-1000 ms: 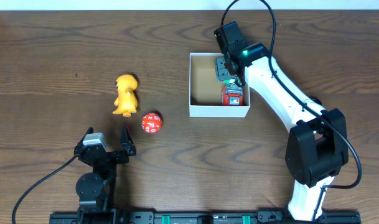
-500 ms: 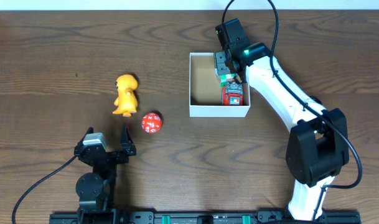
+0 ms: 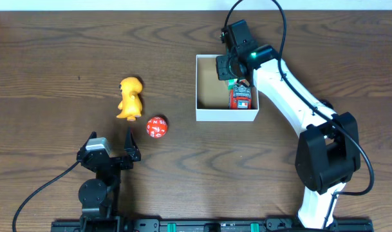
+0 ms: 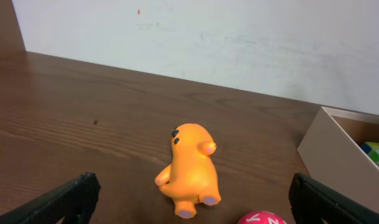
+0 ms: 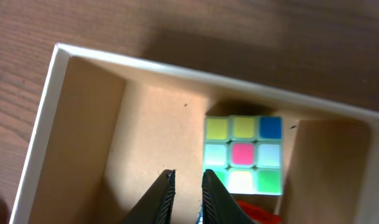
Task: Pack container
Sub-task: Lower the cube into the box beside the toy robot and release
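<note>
Brown wood-grain table (image 3: 54,51) holds the container (image 3: 226,115), white wall (image 4: 239,43) behind.

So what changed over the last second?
The right tool closed its jaws on nothing above the container and edged toward its left wall. The colour cube and red toy inside, the orange figure, red ball and open left tool stayed put.

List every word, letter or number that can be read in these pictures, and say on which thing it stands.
Red ball: white letters, an N among them, most too small and blurred to read.
Red toy in the container: pale marks, too blurred to read.
No other text shows.
</note>
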Robot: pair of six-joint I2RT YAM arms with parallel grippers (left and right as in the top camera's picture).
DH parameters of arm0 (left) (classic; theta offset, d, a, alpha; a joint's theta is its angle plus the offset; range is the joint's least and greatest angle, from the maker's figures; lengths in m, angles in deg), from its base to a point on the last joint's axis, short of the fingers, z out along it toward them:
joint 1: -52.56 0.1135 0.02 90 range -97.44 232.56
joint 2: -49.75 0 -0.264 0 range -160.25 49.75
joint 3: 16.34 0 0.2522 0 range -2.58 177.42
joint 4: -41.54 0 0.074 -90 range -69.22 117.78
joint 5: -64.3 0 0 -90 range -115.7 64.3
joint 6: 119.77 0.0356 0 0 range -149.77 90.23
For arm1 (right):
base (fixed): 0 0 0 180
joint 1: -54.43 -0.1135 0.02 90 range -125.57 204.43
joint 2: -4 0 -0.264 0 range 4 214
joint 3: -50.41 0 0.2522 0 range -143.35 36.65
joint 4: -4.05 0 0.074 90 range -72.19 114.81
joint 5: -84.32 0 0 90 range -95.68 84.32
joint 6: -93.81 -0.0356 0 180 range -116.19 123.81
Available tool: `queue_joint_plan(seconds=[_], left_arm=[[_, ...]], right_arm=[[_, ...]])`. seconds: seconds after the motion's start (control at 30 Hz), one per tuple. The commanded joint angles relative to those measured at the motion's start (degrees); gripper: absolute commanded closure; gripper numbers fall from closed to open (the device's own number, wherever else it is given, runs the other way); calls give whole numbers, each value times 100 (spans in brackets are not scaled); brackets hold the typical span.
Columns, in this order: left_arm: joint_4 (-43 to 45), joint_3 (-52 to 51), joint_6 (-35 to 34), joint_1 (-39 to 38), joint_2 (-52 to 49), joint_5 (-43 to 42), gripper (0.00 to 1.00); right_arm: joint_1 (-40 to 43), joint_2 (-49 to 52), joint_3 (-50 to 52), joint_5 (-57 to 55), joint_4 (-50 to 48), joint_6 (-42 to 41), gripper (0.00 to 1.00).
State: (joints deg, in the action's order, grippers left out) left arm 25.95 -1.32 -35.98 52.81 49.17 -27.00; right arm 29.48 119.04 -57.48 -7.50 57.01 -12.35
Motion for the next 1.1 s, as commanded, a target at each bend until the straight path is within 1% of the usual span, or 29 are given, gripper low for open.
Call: queue_joint_plan(seconds=[0.0,0.23,0.37,0.73,1.07], left_arm=[[-221,-103,-31,-17,28,52,2],[-221,-103,-31,-17,28,52,2],[-221,-103,-31,-17,28,52,2],[-221,-103,-31,-17,28,52,2],[-221,-103,-31,-17,28,50,2]], right_arm=[[-63,48,232,83,-59,-39,83],[-90,48,669,168,-562,-55,83],[-85,48,734,168,-780,-55,84],[-101,48,879,273,-938,-55,91],[-98,50,929,271,-1005,-52,93]])
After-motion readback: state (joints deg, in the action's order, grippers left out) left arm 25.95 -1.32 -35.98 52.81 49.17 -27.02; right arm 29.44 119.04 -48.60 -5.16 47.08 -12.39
